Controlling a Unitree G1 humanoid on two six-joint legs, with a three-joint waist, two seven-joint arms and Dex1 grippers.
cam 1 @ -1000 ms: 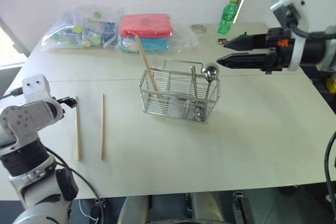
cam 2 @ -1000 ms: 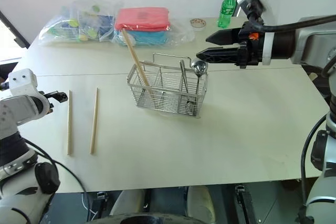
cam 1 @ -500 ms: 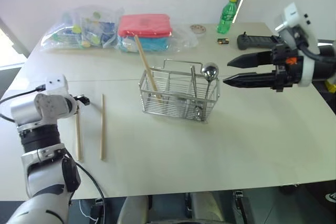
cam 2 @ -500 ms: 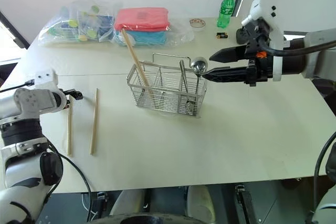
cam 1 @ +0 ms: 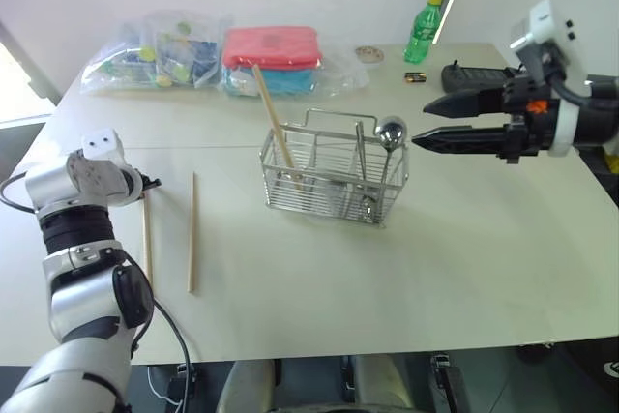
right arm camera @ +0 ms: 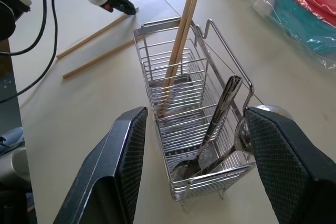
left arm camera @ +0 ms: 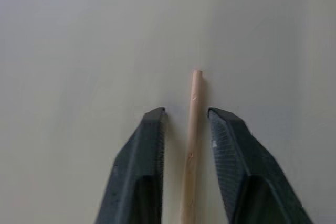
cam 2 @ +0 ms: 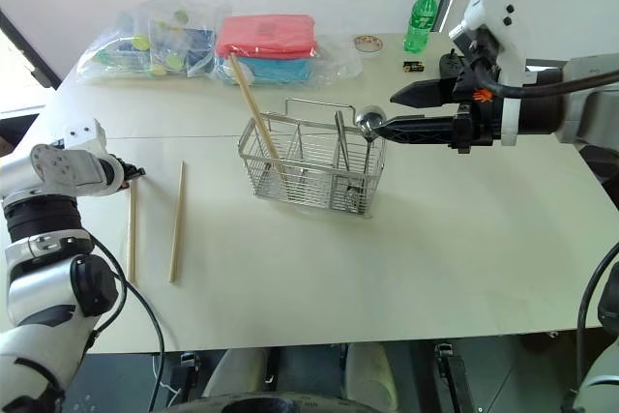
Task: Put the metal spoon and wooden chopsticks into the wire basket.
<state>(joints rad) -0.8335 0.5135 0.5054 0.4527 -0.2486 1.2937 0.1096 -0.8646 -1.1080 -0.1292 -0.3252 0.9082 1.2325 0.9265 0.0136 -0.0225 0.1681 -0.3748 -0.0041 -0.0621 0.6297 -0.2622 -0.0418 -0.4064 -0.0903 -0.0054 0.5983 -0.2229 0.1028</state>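
Observation:
The wire basket stands mid-table. The metal spoon rests in its right end, bowl up, beside a darker utensil. Two wooden chopsticks lean in its left compartment. Two more lie flat on the table at the left, one free. My left gripper is down at the far tip of the other. In the left wrist view that stick runs between the fingers of my left gripper, which are still closing on it. My right gripper hovers open and empty just right of the spoon.
Along the back edge sit clear bags of small items, a red-lidded box, a small dish, a green bottle and a black handset. The table's front half lies bare to the right of the basket.
My left gripper came forward to the end of the left chopstick and is closing on it. The right gripper stays open near the spoon.

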